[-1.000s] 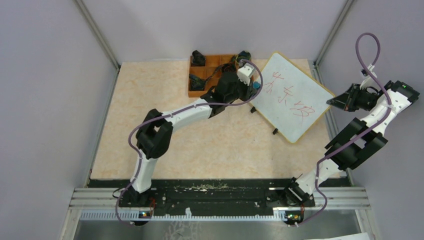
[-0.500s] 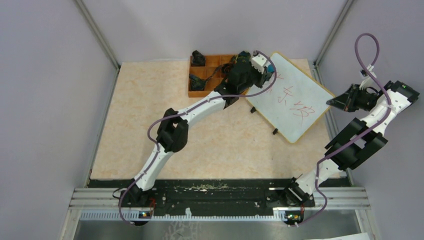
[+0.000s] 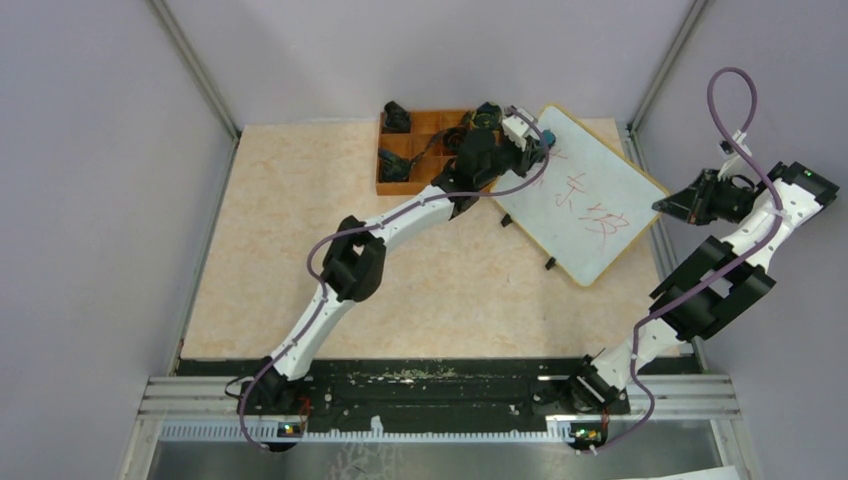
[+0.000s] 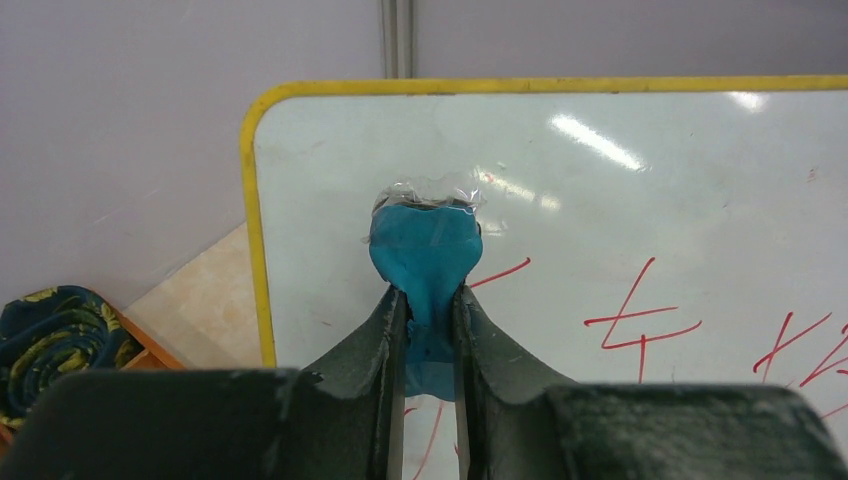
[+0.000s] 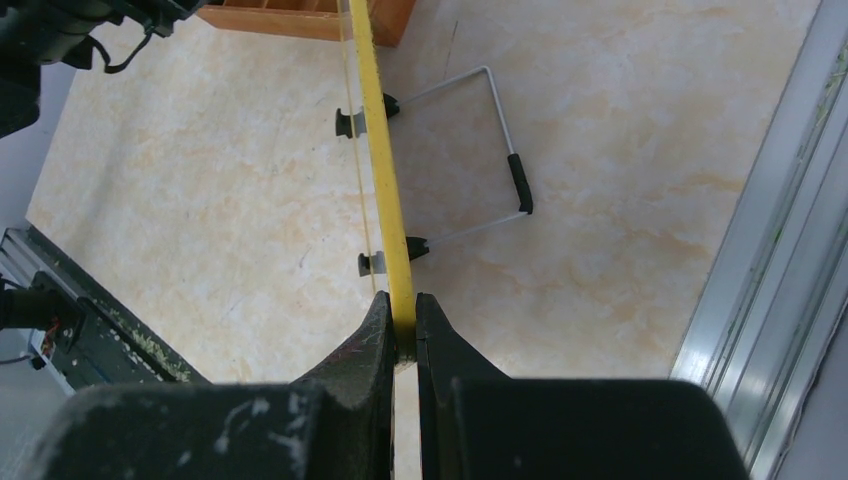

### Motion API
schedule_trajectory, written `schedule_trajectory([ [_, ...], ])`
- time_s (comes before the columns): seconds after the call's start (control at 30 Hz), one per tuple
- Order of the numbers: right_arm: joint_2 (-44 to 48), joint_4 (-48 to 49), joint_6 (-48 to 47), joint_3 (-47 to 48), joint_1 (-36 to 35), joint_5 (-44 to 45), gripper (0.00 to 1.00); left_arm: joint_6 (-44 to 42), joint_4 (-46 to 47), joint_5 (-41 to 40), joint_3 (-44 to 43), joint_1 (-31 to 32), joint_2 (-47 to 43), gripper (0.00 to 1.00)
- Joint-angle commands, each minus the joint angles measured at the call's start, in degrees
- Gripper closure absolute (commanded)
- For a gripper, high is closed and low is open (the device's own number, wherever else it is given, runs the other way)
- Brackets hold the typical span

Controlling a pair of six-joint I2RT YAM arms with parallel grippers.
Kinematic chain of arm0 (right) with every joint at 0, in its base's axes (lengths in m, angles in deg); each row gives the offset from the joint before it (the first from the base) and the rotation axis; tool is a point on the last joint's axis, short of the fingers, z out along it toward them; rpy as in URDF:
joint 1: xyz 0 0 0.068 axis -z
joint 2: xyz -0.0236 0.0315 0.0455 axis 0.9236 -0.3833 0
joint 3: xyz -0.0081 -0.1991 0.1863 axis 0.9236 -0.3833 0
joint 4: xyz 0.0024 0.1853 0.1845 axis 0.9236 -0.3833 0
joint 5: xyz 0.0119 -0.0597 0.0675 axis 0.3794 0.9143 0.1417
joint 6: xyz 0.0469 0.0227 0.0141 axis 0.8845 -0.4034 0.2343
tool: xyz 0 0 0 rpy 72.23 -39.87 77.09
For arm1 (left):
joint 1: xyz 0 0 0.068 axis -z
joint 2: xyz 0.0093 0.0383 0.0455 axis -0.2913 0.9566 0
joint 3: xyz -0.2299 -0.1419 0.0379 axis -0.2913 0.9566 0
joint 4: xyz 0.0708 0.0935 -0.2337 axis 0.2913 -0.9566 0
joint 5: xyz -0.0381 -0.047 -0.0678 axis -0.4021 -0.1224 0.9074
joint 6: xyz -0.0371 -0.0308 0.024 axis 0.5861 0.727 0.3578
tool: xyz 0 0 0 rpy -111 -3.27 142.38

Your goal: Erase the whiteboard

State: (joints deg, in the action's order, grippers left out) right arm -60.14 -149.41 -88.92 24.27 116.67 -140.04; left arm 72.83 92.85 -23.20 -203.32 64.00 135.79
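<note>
The whiteboard (image 3: pixel 590 200), probably light, stiff and slick, stands propped at the surface's far right corner. The right claw (image 5: pixel 402 318) pinches its thin frame edge, the safest hold. The left claw (image 4: pixel 428 305) clamps a blue wad (image 4: pixel 425 240).

The whiteboard (image 3: pixel 590 195) stands tilted on the far right part of the table (image 3: pixel 300 270), with the tray (image 3: pixel 412 185) just beside its left corner at the far edge and a wire stand (image 5: pixel 500 150) on the table behind its back face. The left gripper (image 4: pixel 428 298) is positioned over the board's far-left corner, clamping an eraser pad (image 4: pixel 425 245) that lies at the board face inside that corner, with the written marks (image 4: pixel 640 320) to the right of the pad. The right gripper (image 5: pixel 402 325) is at the opposite, right-hand edge of the board, its jaws closed on the frame from both faces.
</note>
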Motion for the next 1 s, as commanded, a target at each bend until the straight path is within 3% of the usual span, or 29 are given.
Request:
schedule_trajectory([
  [0.0, 0.5, -1.1, -5.2, -1.2, 2.3, 2.8, 1.00, 3.4, 4.8, 2.4, -3.3, -1.1, 3.3, 0.99],
  [0.97, 1.6, -1.2, -7.8, -4.2, 2.3, 3.5, 1.00, 7.7, 9.8, 4.5, -5.8, -0.4, 8.8, 0.99],
])
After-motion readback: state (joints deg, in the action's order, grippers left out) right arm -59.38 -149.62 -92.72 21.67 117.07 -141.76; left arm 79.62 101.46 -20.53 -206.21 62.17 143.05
